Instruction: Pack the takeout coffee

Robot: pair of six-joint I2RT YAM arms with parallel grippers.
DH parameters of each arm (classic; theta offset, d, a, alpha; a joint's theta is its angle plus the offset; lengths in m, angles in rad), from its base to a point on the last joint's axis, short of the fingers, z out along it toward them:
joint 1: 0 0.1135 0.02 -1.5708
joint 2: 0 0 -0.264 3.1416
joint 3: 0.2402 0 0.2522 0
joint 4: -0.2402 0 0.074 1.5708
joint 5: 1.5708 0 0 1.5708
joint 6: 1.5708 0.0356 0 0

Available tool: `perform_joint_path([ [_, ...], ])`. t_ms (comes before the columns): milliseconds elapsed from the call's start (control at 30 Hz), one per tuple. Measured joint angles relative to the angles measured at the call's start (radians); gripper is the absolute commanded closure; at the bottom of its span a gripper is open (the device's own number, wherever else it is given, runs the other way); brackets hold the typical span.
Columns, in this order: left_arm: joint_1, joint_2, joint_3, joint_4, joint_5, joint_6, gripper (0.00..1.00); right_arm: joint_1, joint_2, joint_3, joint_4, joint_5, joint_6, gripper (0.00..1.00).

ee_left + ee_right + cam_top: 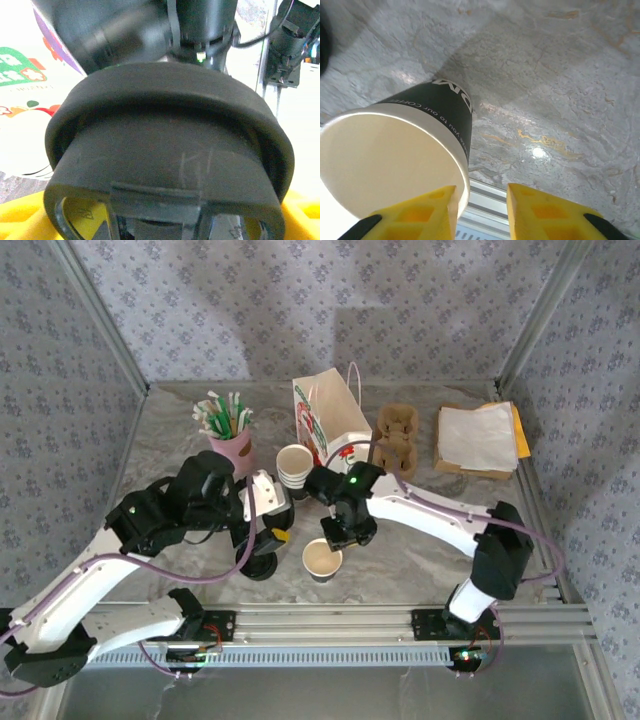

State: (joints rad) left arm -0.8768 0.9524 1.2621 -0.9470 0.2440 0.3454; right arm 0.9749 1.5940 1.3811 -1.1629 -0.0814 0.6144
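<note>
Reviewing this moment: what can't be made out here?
Left wrist view: the round black plastic lid, close against the lens, blocks most of the scene beyond it.
Top view: whether that lid rests on the grey marbled table or hangs above it cannot be judged from overhead.
Right wrist view: the paper cup, dark outside and cream inside, is cut off by the left edge; its contents are unreadable.
</note>
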Motion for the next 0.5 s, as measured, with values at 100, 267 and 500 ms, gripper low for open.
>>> perform_joint_path([
  [100,-0.021,0.017,0.003,-0.023,0.000,0.011,0.19,-0.049,-0.082,-0.009,0.005,0.000,0.010,0.63],
  [267,-0.107,0.063,0.004,-0.058,-0.020,0.031,0.19,-0.241,-0.296,-0.048,0.006,-0.004,0.027,0.63],
  [500,-0.196,0.194,-0.020,-0.075,-0.055,0.071,0.17,-0.484,-0.516,-0.061,-0.024,-0.020,0.028,0.63],
])
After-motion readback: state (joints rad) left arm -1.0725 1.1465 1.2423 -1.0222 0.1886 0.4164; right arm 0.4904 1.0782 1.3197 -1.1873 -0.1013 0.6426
